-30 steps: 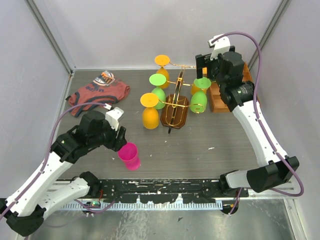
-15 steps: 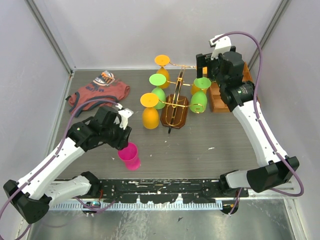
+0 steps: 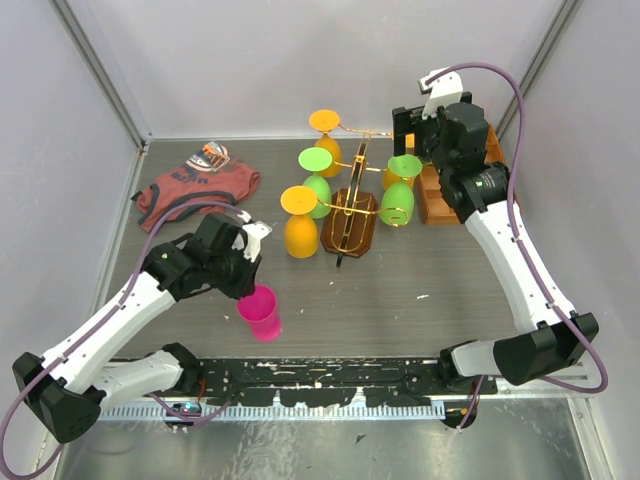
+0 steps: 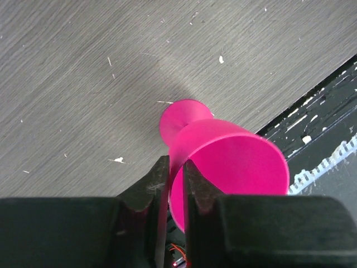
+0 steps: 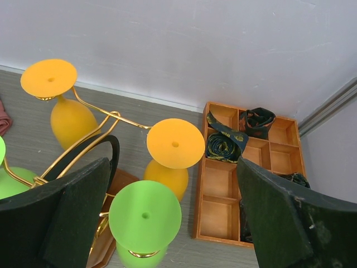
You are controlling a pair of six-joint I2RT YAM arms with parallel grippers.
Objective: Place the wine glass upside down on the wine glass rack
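A pink wine glass (image 3: 260,312) stands upright on the table near the front, its foot down and bowl open upward; it also shows in the left wrist view (image 4: 234,162). My left gripper (image 3: 246,284) (image 4: 175,167) is shut on its rim, one finger inside the bowl and one outside. The wine glass rack (image 3: 352,195), gold wire on a dark brown base, stands mid-table with several orange and green glasses hanging upside down; it also shows in the right wrist view (image 5: 89,139). My right gripper (image 3: 418,140) (image 5: 173,167) is open and empty above the rack's right side.
An orange-brown compartment tray (image 3: 440,205) (image 5: 220,190) holding rolled ties sits right of the rack by the wall. A red shirt (image 3: 195,185) lies at the back left. Grey walls close in both sides and the back.
My left arm has lowered its gripper at the pink glass, which has stayed in place. The right arm has not moved.
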